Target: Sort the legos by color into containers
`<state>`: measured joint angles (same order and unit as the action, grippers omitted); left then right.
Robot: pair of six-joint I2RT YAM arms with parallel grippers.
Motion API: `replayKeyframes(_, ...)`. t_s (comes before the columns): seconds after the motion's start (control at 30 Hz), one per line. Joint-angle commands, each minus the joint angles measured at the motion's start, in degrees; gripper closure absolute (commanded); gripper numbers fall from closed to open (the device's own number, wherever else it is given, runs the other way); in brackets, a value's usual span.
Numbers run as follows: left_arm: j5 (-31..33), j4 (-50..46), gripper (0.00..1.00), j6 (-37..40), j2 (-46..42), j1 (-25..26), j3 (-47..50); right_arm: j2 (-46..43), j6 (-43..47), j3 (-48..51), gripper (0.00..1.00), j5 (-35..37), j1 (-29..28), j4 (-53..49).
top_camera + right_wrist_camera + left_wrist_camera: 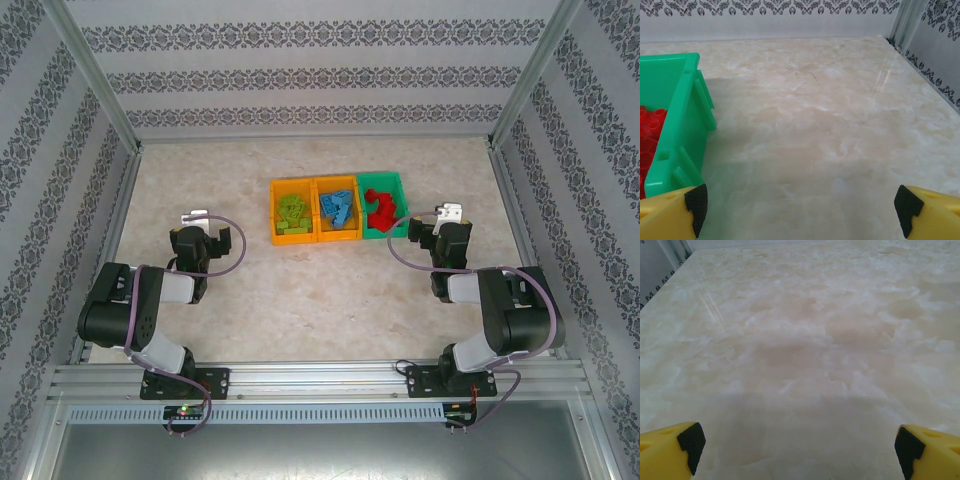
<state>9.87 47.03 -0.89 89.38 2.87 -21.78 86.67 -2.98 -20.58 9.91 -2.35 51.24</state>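
Toward the far edge of the table (300,300), a bit right of the middle, the three bins sit joined in a row. The lime green legos (292,212) lie in the left orange bin (293,239), the blue legos (338,206) in the middle orange bin (337,236), and the red legos (380,207) in the green bin (385,178). Each color has its own bin so they do not mix. Every brick I can see is inside a bin, so I think the sorting is done. The left gripper (800,445) hangs over bare table nearer the left edge, well apart from the bins. Its yellow fingers are wide apart and hold nothing. The right gripper (800,202) is just beside the right wall of the green bin, also spread wide and holding nothing. I guess both stay spread because there is no brick left to grab.
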Motion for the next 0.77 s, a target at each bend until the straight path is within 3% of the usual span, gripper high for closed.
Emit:
replayKeyframes(0.0, -0.64, 2.86, 0.01, -1.14, 0.05, -1.03, -0.78, -0.34, 0.19, -0.73, 0.02, -1.12, 0.39, 1.18)
replayKeyframes(0.73, -0.64, 2.83, 0.01, -1.12, 0.04, -1.03, -0.78, -0.36, 1.39, -0.87, 0.02, -2.22, -0.20, 0.96)
